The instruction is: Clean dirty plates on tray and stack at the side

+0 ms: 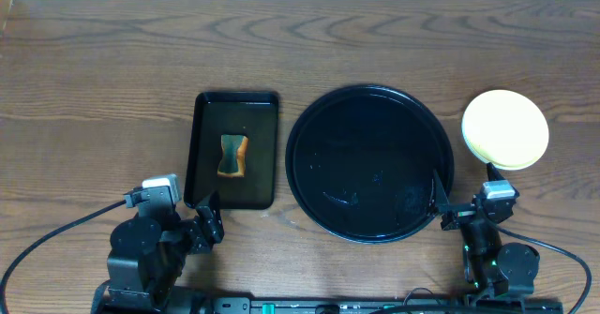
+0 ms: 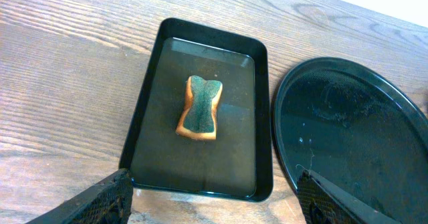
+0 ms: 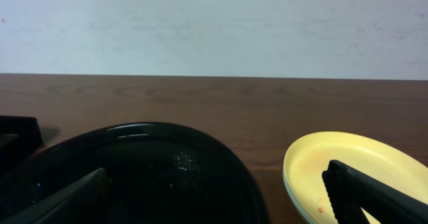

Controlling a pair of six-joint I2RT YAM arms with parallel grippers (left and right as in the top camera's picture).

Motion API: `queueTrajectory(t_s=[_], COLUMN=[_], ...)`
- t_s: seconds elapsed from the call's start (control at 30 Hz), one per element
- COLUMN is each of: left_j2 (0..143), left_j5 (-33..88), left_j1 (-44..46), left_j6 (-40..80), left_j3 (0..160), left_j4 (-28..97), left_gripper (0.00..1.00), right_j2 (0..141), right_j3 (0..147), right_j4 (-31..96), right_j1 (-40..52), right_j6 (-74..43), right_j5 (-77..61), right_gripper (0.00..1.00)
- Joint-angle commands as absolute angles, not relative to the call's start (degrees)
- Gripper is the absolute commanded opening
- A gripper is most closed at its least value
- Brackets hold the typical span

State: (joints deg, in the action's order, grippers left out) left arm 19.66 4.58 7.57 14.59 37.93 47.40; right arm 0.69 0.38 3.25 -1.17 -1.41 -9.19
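The plates (image 1: 504, 129) stand in a stack on the table (image 1: 112, 61), just beside the right rim of the tray (image 1: 370, 222), with the pale yellow one on top. Nearest the robot, the left gripper (image 1: 206, 218) hangs at the near end of a small rectangular black tray (image 1: 199, 145), its fingers (image 2: 100, 200) spread wide with nothing between them. The right gripper (image 1: 463, 194) is also wide open and empty, over the gap between the round tray and the stack. Beyond the left gripper, an orange sponge (image 2: 200, 109) with a green top lies in the middle of the rectangular tray. The round tray's glossy floor is bare and shows wet specks. From the right wrist, the yellow plate (image 3: 354, 164) carries a faint orange mark by its near edge.
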Motion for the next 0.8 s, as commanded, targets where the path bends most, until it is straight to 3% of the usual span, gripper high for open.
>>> queueTrajectory(t_s=[0.0,0.57,0.77], left_j2=[19.51,19.20,15.81], left_j5=[4.91,2.28,2.39], left_j1=[7.46,7.03,0.69], left_j6=[14.04,12.88,12.49], left_j3=[37.82,37.63,34.20], left_j4=[47.31,47.68,45.50], left_gripper=[0.79,0.79,0.79], right_j2=[0.38,0.38,0.38], right_j3=[0.32,0.32,0.32], right_j4=[3.46,3.46,3.46], right_j1=[-0.30,-0.30,-0.30], right_j6=[-0.58,-0.58,-0.58], right_j5=[-9.23,-9.23,-9.23], right_gripper=[0.99,0.99,0.99])
